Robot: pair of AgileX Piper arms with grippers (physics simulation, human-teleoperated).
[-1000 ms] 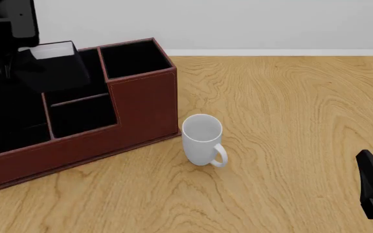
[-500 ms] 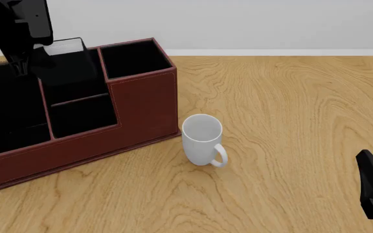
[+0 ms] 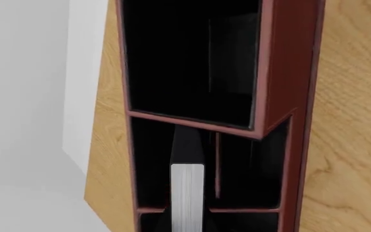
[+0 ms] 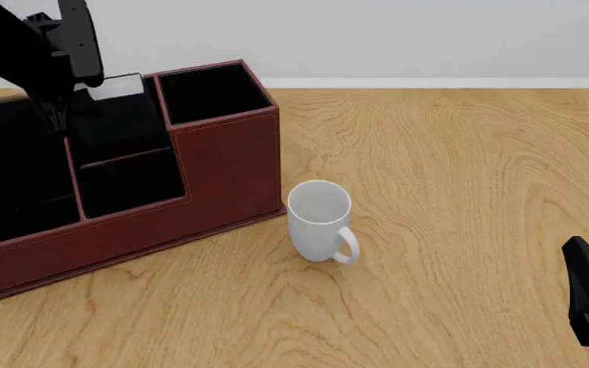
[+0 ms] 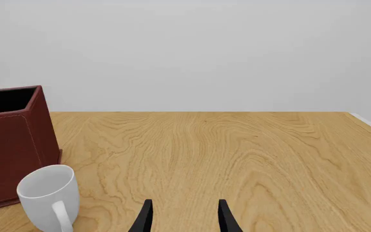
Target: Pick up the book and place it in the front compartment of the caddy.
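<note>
Left jaws point(image 4: 70, 103) gripping book point(image 4: 120, 86) above caddy point(image 4: 228, 165)

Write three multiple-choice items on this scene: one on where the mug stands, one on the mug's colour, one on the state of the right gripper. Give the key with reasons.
1. Where does the mug stand?
A. On the table, just outside the caddy's right end
B. Inside the caddy's tall compartment
C. On top of the book

2. What colour is the mug?
A. Red
B. White
C. Black

3. What is the state of the right gripper?
A. Shut on the mug
B. Shut on the book
C. Open and holding nothing

Key:
1 A, the front view shows it on the wooden table beside the caddy's right wall.
2 B, it renders plain white in both the front and right wrist views.
3 C, the right wrist view shows bare table between its two spread fingers.
</note>
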